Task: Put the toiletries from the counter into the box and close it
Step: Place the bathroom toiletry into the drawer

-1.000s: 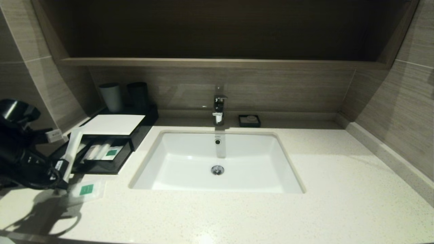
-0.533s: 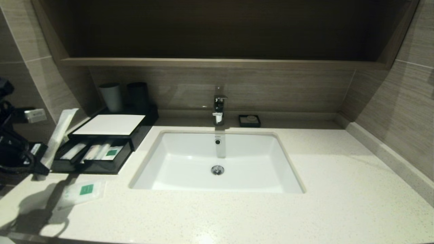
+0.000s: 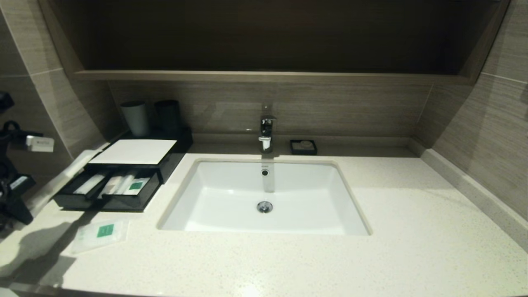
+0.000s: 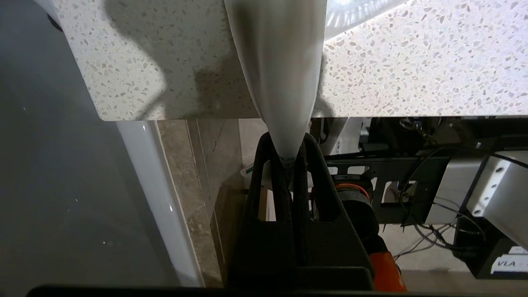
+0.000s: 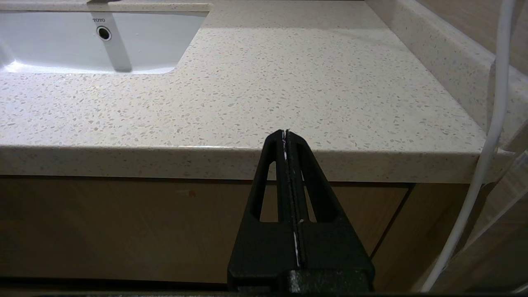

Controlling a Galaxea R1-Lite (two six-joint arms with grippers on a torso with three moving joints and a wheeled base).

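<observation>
The left gripper (image 4: 288, 159) is pinching one end of a long thin packet (image 4: 278, 62), fingers (image 4: 264, 194) pressed tight on the frosted wrap. From the left wrist view the packet is hanging out past the fingertips over the edge of the counter (image 4: 412, 74). In the head view the left arm (image 3: 14, 181) is sitting at the far left edge, off to the side of the box (image 3: 123, 173); the gripper itself is partly showing there. The packet is showing faintly as a pale strip (image 3: 68, 175) just left of the box.

The box is sitting on the counter (image 3: 288, 255) left of the sink (image 3: 264, 198), its drawer (image 3: 107, 189) pulled out, white packets lying inside, one with a green label (image 3: 136, 185). A short flat sachet (image 3: 101, 233) is lying on the counter in front of the drawer, apart from it.

The right gripper (image 5: 286, 134) is parked low in front of the counter's front edge, jaws pressed together, holding nothing.

Two cups (image 3: 150, 117) are standing behind the box; a soap dish (image 3: 303, 147) is beside the faucet (image 3: 266, 132).
</observation>
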